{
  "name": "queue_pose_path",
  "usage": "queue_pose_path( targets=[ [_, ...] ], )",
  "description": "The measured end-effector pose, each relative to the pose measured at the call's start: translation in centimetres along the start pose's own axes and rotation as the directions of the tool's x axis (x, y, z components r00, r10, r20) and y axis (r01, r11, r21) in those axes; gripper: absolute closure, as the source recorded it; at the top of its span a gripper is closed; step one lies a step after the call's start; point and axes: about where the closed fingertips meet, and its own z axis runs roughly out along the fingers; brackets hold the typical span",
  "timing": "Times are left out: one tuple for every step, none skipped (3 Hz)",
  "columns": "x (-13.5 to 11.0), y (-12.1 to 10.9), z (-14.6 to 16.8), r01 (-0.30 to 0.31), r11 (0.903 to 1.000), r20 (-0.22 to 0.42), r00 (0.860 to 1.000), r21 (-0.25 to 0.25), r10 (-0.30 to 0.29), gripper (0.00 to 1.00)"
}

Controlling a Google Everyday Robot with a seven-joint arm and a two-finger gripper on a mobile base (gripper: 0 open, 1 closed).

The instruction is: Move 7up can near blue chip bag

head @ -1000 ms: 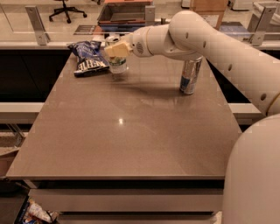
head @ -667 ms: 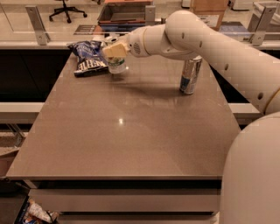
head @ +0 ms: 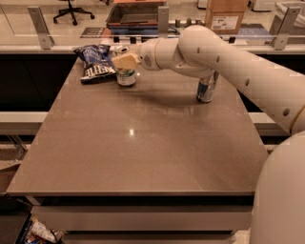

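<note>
Obs., single camera view, looking down across the bench (head: 143,147). My arm (head: 238,66) reaches in from the right and crosses the far half of the surface toward the far-left corner. The pincer (head: 125,61) sits around the side of the 7up can (head: 126,77), below its lid; the can's lower body, white with green print, shows beneath it. The can stands upright on the bench. The pincer is clamped on the can. The blue chip bag (head: 96,62) lies flat at the far-left corner of the bench, wrinkled, white lettering facing up, its near end angled toward the can. The 7up can is just beside the bag's right edge; whether they touch, I cannot tell. A taller slim silver-and-blue can (head: 206,88) stands upright on the far-right part of the bench, partly behind my forearm, well apart from the 7up can and the bag. Beyond the bench: a rail with clear panels, a cardboard box (head: 226,14) and an office chair (head: 71,8) on the floor behind.
</note>
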Motion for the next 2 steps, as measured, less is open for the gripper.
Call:
queue_pose_path(
  targets=[
    [0.99, 0.06, 0.22, -0.018, 0.9998, 0.027, 0.999, 0.008, 0.017, 1.00],
    [0.85, 0.31, 0.41, -0.016, 0.9999, 0.027, 1.000, 0.003, 0.016, 0.82]
  ],
)
